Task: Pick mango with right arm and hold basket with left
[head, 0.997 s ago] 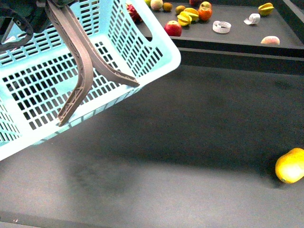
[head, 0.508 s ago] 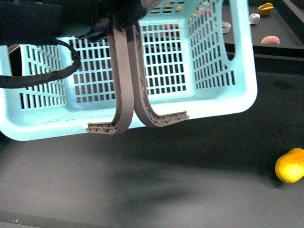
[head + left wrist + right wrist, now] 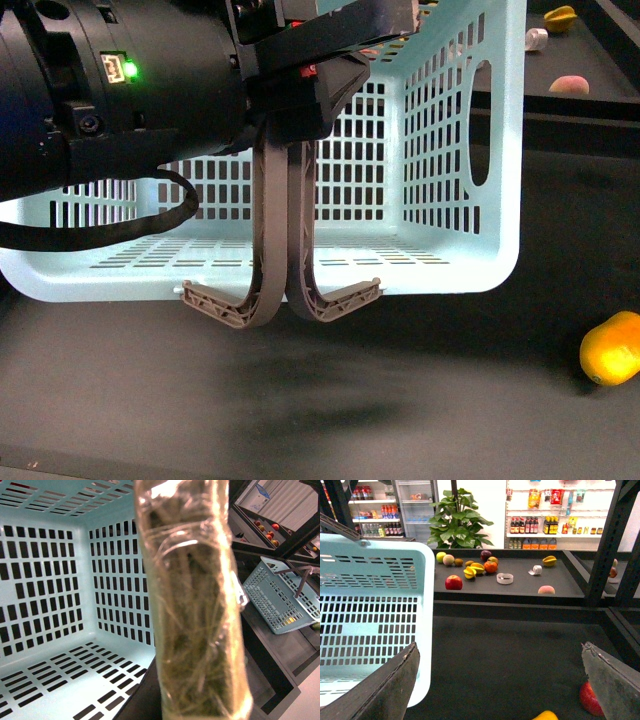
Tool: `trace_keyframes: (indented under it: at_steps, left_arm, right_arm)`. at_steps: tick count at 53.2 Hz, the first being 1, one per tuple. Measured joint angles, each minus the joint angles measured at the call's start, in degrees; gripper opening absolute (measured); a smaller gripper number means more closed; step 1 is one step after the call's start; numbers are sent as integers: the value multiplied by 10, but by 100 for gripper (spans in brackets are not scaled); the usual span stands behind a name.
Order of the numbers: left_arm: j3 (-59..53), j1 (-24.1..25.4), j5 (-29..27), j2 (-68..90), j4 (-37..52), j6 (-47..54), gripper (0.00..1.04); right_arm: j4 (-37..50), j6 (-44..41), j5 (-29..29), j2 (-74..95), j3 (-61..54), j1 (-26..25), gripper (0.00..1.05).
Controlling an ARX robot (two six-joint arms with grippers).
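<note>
Front view: the left arm (image 3: 110, 100), a bulky black cylinder with a small green light (image 3: 128, 70) and a black cable (image 3: 100, 232) looping under it, fills the upper left. Its left gripper (image 3: 295, 110) has its two grey-brown fingers pressed together. From there the fingers curve down to the near rim of the light-blue basket (image 3: 450, 150). The basket's opening is turned toward the camera, so its slotted floor and walls show. Whether it touches the dark bench (image 3: 400, 400) cannot be told; a soft shadow lies on the bench under it.

The mango (image 3: 611, 348) lies on the bench at the far right, cut by the picture's edge and well apart from the basket. Behind the bench, a raised shelf (image 3: 600, 60) carries a star fruit (image 3: 560, 17) and a peach (image 3: 568, 85).

In the left wrist view, a blurred, tape-wrapped bar (image 3: 195, 605) stands close to the lens, with the basket's inside (image 3: 60, 580) beside it.

In the right wrist view, the right gripper (image 3: 499, 646) hangs over the bench with its fingers (image 3: 380, 690) spread wide and nothing between them. The basket's wall (image 3: 370, 605) is near one finger. A yellow sliver (image 3: 546, 715) of fruit shows at the picture's edge, but it cannot be told whether it is the mango.
</note>
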Motion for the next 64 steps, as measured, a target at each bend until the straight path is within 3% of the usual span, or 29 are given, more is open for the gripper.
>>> trace_keyframes:
  at_steps: [22, 64]
  left_arm:
    - [-10, 0, 43, 12, -11, 43, 8]
    - [-12, 7, 31, 12, -11, 50, 8]
  right_arm:
    - [0, 0, 0, 0, 0, 0, 97]
    - [0, 0, 0, 0, 0, 0, 97]
